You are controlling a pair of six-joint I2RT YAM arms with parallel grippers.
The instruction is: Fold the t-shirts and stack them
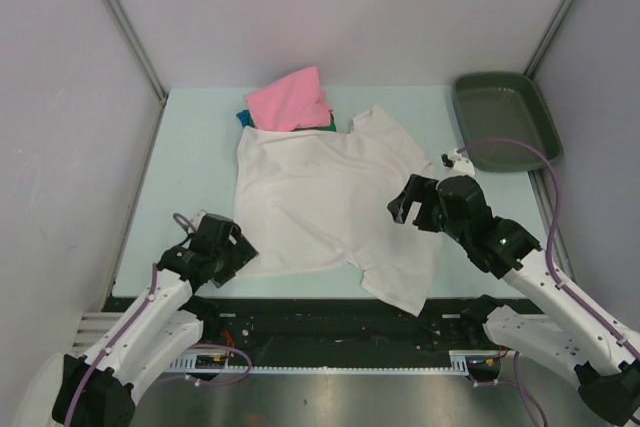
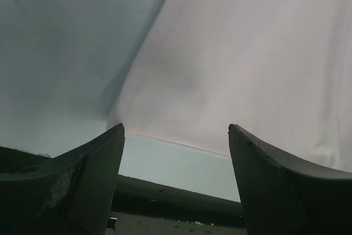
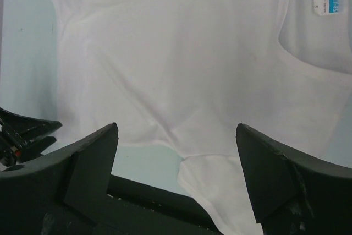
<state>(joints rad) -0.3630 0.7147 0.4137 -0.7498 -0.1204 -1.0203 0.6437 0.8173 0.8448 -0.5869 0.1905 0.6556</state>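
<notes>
The white t-shirt (image 1: 320, 197) lay spread and slightly rumpled across the middle of the bench (image 1: 190, 167), with one near-right part reaching past the bench's near edge. In the right wrist view its neckline showed a small label (image 3: 325, 5). At the shirt's far edge sat a folded pink t-shirt (image 1: 290, 99). It rested on other cloth, of which only a sliver of green (image 1: 326, 124) showed at its right and a bit of teal (image 1: 243, 117) at its left.

The left tool (image 1: 235, 247) sat low at the white shirt's near-left corner with its fingers spread apart and nothing between them. Its wrist view showed the shirt's hem just ahead of the tips. The right tool (image 1: 405, 209) hung over the shirt's right side, likewise spread wide and holding nothing. It did not touch the cloth.

A dark grey-green tray (image 1: 505, 117) stood at the far-right corner of the bench, apart from the shirts.
</notes>
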